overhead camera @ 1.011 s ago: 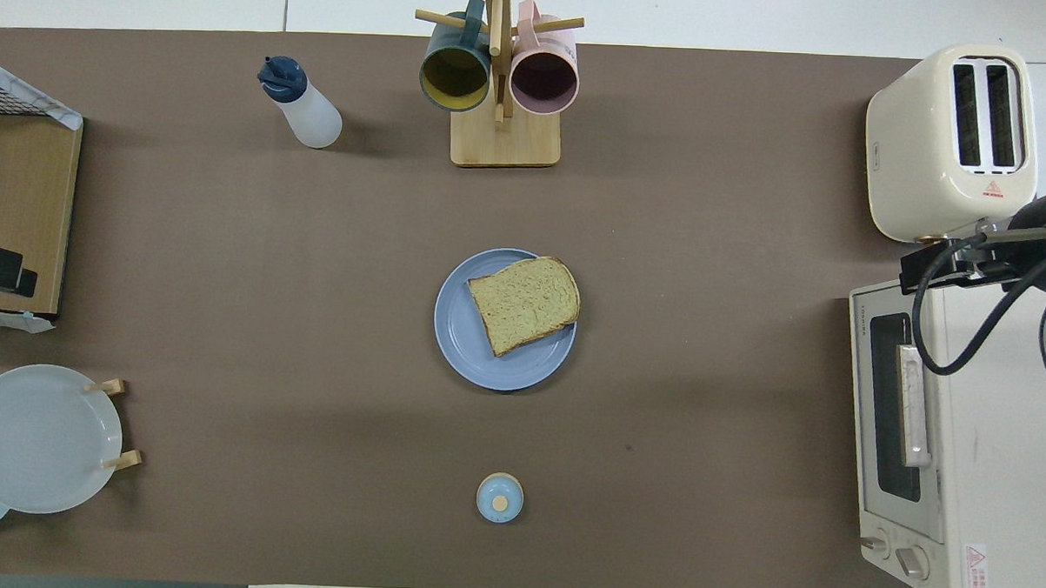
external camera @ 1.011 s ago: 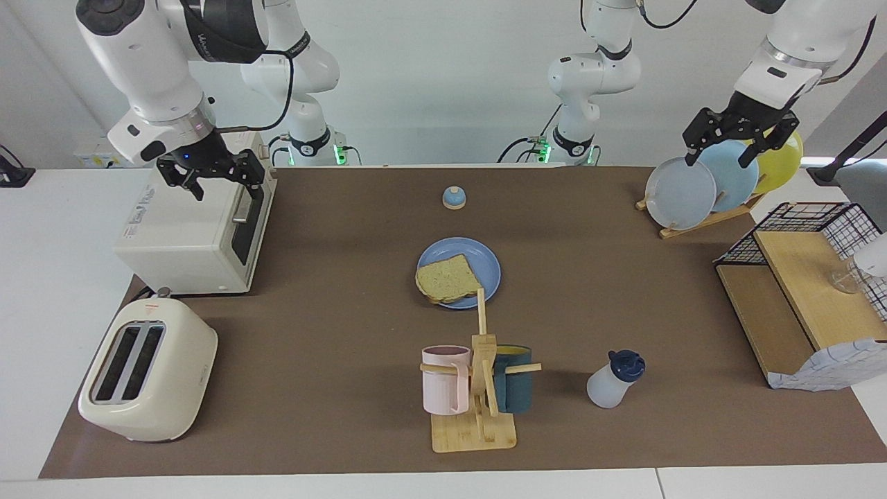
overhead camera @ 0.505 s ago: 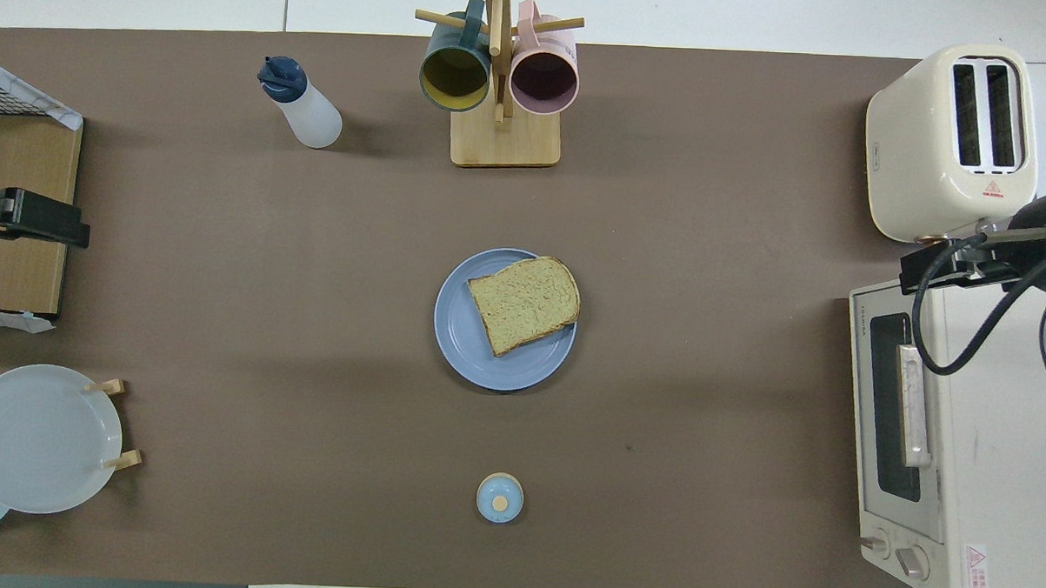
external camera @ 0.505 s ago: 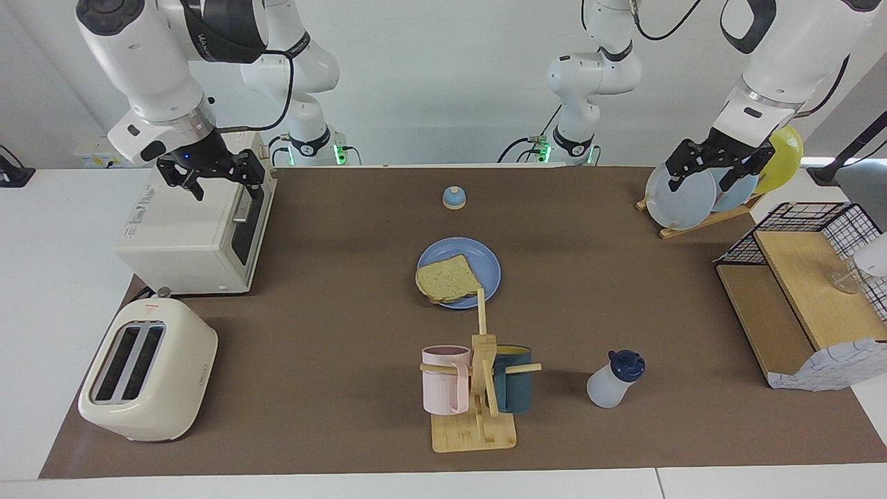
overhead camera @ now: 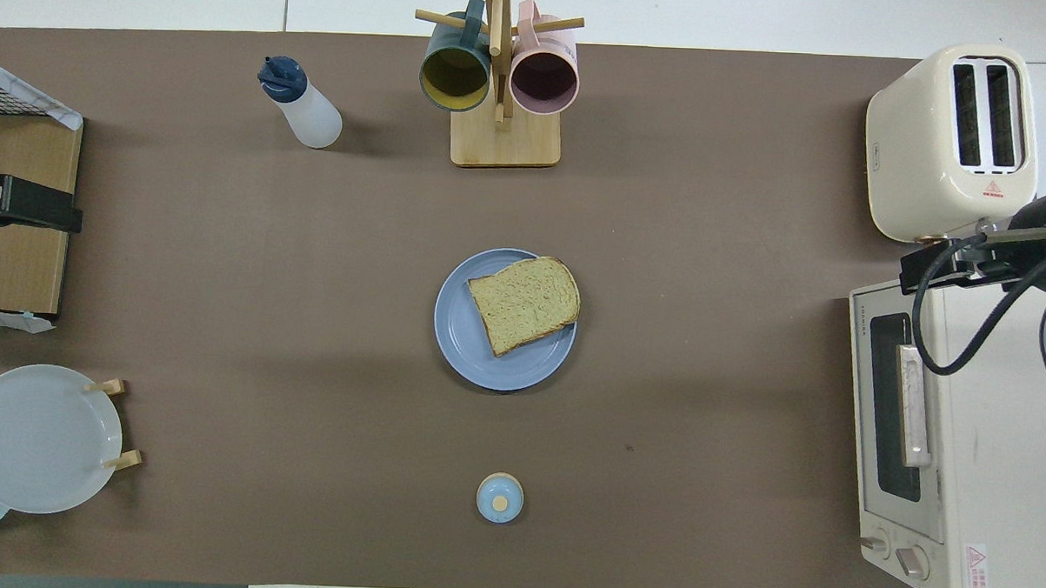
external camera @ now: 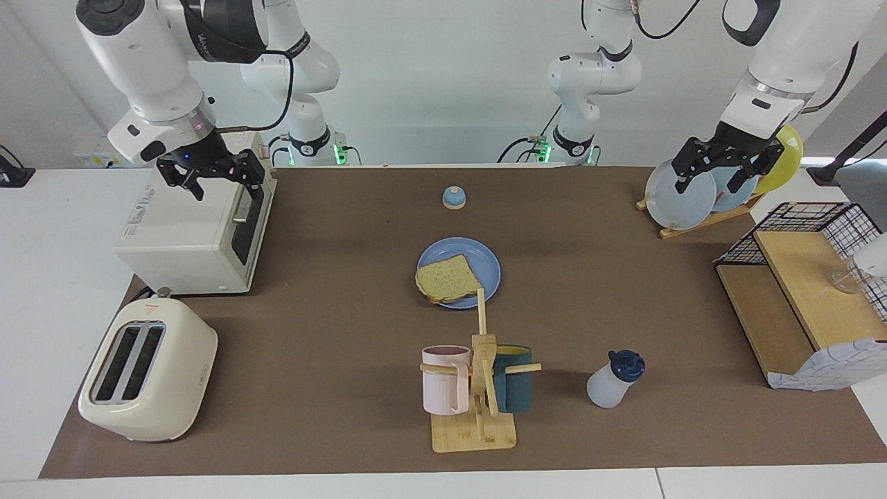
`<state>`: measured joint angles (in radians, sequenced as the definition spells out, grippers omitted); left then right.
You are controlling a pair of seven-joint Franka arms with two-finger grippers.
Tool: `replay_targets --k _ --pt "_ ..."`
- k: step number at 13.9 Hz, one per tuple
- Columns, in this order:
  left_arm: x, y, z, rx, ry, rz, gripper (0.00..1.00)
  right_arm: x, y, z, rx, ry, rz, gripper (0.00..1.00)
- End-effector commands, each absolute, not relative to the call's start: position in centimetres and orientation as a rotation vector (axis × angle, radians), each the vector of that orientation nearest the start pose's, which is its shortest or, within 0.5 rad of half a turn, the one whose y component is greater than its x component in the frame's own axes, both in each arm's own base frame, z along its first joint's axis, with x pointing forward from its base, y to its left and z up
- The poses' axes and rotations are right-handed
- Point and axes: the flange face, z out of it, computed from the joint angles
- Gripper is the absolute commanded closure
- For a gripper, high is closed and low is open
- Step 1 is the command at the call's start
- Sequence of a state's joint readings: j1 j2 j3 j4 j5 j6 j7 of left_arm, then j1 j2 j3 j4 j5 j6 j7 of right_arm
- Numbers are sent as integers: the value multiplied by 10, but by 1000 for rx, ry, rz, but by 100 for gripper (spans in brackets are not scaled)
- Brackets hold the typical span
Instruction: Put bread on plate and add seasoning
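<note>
Bread (external camera: 449,278) is recorded lying flat on the plate (external camera: 488,269), one crust corner overhanging the rim toward the right arm's end; the plate sits at mid-tabletop (external camera: 332,333). The first step is therefore judged done, and seasoning is judged to be the step in hand, not yet begun. The seasoning (external camera: 614,380) stands upright on the tabletop, farther from the robots than the plate and toward the left arm's end, well apart from the plate and beside the mug rack (external camera: 479,388). The left tool (external camera: 717,165) is held in the air over the wooden shelf (external camera: 693,186), fingers spread, nothing gripped; the right tool (external camera: 211,177) waits over the toaster oven (external camera: 197,229), fingers likewise spread and empty. The next move is judged to call for the left arm, as the closer one, to be carried over to the bottle, lowered around its body below the cap, closed, and the bottle then brought over the bread and tipped; a grip low enough to keep the pale, probably soft plastic from slipping is advised. In the facing view both tools and their height above the tabletop are shown; in the overhead view only a dark part of the left tool (overhead camera: 23,209) is seen at the frame edge over the wooden shelf (overhead camera: 21,215), and the right tool's fingers are not made out. The overhead view alone shows the mugs' open mouths.
</note>
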<state>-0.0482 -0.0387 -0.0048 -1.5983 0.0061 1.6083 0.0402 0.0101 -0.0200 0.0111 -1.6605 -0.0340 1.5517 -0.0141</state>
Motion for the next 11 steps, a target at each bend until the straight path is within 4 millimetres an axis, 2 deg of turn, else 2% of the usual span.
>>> replay_targets --k 1,3,5,11 --pt "541 -27 634 -3128 132 -70 0 535 7 593 -3171 -101 154 0" --pt "540 -32 631 -3125 164 -72 0 535 7 594 -3171 -101 154 0" --pt "537 -23 634 -3126 132 -65 0 535 7 594 -3171 -101 152 0" --pt "537 -23 634 -3126 132 -65 0 535 9 595 -3171 -106 149 0"
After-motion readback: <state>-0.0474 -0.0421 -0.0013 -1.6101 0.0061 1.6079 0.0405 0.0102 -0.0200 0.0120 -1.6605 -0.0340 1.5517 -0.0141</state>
